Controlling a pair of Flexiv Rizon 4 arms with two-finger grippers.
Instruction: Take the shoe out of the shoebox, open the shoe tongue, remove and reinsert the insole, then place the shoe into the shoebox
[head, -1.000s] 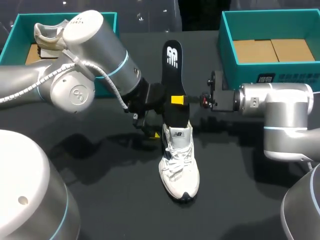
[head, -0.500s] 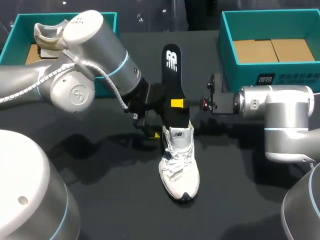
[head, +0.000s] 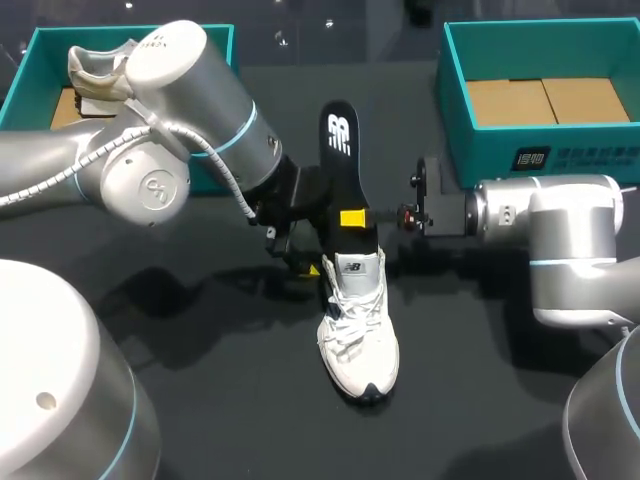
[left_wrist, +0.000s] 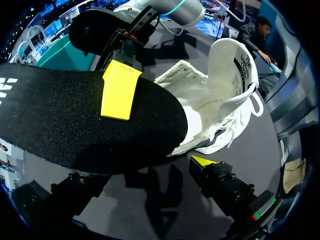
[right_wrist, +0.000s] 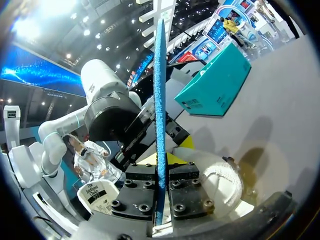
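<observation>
The shoe (head: 357, 320) lies on the table (head: 200, 400), its black insole (head: 343, 165) sticking out at the heel, pinched tight by the right gripper (right_wrist: 160, 175), while the left gripper (left_wrist: 140, 175) sits beside the heel, its 2 fingers apart.

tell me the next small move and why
Probably push the insole down, deeper into the shoe: the right end effector pinches it mid-length, its lower end is only at the shoe's opening, and most of it sticks out.
</observation>
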